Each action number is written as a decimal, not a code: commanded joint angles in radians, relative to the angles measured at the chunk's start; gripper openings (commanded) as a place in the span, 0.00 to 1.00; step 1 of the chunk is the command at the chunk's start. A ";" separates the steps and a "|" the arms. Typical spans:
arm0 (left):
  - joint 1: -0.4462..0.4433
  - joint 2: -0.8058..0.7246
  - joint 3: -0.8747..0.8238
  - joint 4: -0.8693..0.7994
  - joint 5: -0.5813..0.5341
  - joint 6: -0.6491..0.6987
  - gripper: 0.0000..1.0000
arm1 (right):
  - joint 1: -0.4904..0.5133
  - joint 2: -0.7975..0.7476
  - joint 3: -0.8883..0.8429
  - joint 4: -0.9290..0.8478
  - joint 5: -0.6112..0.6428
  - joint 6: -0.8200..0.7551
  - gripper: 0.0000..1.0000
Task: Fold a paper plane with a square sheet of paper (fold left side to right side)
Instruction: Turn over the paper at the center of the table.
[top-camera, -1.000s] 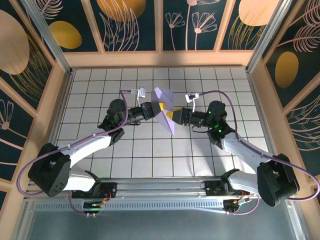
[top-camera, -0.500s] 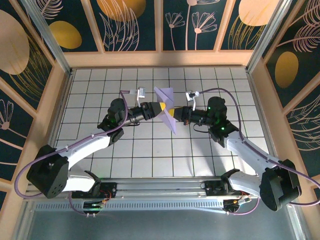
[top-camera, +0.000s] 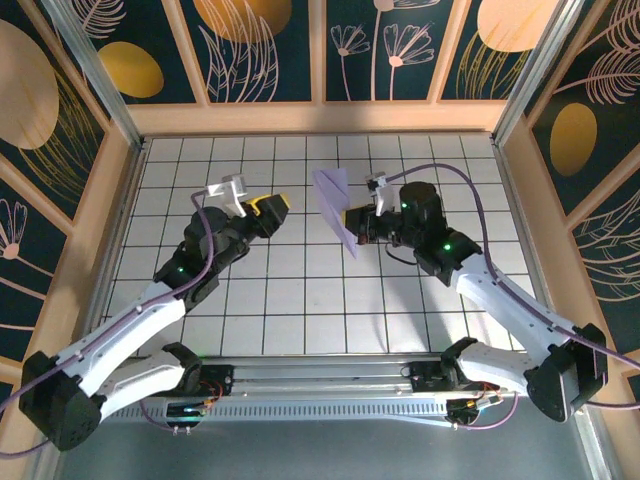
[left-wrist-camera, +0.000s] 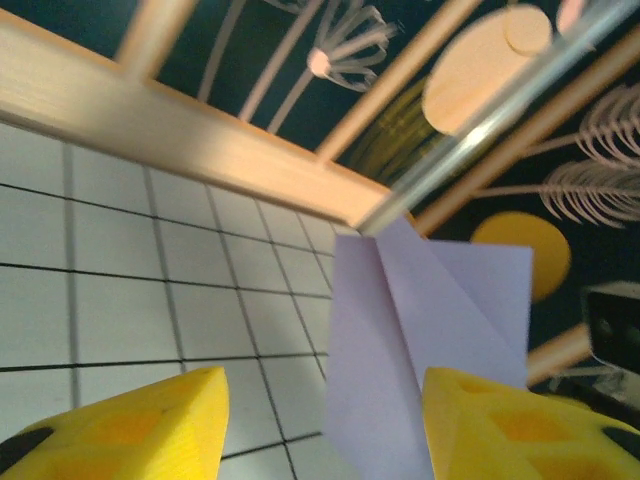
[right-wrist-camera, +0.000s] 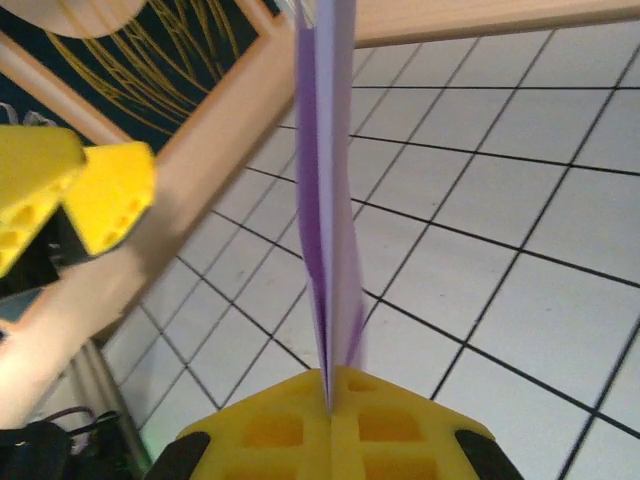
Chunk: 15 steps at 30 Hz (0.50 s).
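Drew back the left gripper from the fold since a second ago, leftward and toward its own base, yellow fingers now parted with nothing between them. Left the paper plane beyond those tips and apart from them, shown in the left wrist view as a creased lavender dart standing on edge. Kept the right gripper nearly in place, jaws pressed together on the plane's lower edge, with paper rising straight out from the clamp. Held clear of the white grid table beneath. Judged far along: already folded into a slim pointed shape with a centre ridge. Possibly wing creases and setting down left, though not settled by these views.
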 joint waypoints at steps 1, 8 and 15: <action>-0.003 -0.068 -0.035 -0.113 -0.222 0.031 0.56 | 0.092 0.044 0.097 -0.197 0.342 -0.139 0.00; -0.002 -0.214 -0.102 -0.197 -0.452 -0.021 0.64 | 0.250 0.187 0.230 -0.350 0.762 -0.189 0.00; -0.003 -0.327 -0.141 -0.281 -0.589 -0.051 0.71 | 0.347 0.403 0.361 -0.508 1.053 -0.199 0.00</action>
